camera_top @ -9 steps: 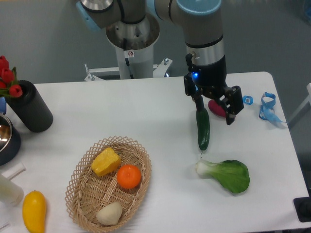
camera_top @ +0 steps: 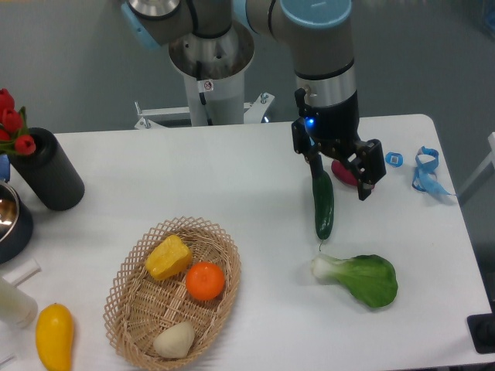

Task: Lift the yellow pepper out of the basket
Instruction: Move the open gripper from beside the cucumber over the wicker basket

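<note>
I see the gripper (camera_top: 340,171) right of centre, jaws spread wide and holding nothing, high above the table. The yellow pepper (camera_top: 168,257) lies in the basket (camera_top: 126,308) at lower left, touching an orange (camera_top: 205,280).

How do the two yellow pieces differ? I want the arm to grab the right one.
The yellow pepper is blocky and golden and lies in the basket; the yellow squash is smooth, elongated and lemon-yellow, on the table outside it. Both are yellow and lie far from the gripper.
</note>
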